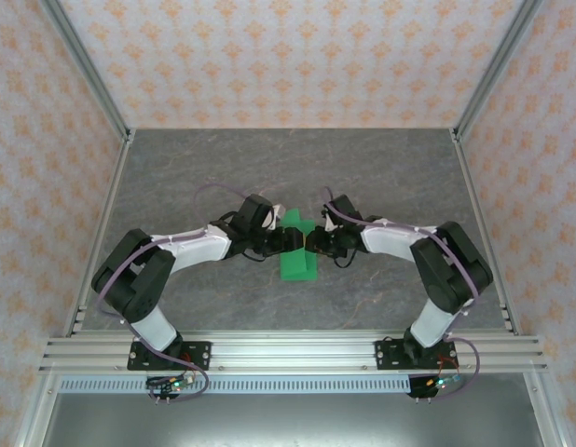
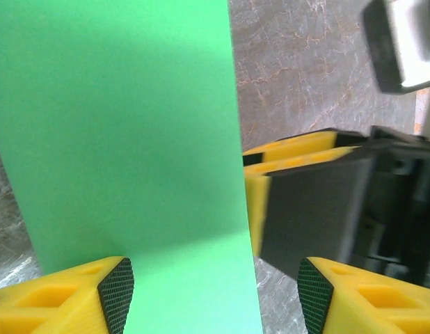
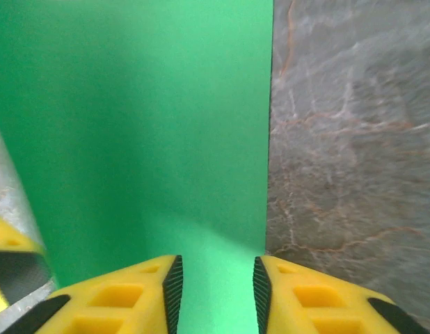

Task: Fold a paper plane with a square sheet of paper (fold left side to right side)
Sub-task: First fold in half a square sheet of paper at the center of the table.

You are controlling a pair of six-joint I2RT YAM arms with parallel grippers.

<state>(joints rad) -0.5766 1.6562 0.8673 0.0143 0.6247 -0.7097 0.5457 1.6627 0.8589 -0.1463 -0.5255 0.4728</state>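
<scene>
Square sheet of paper [image 1: 296,253] lies on the grey table [image 1: 363,177], right between my two pincers. My left pincer [image 2: 215,299] is spread wide. Its left finger [image 2: 114,296] sits over the green and the sheet's right edge falls inside the gap. My right pincer [image 3: 216,289] is parted narrowly, pinching nothing, with green showing between its tips.
</scene>
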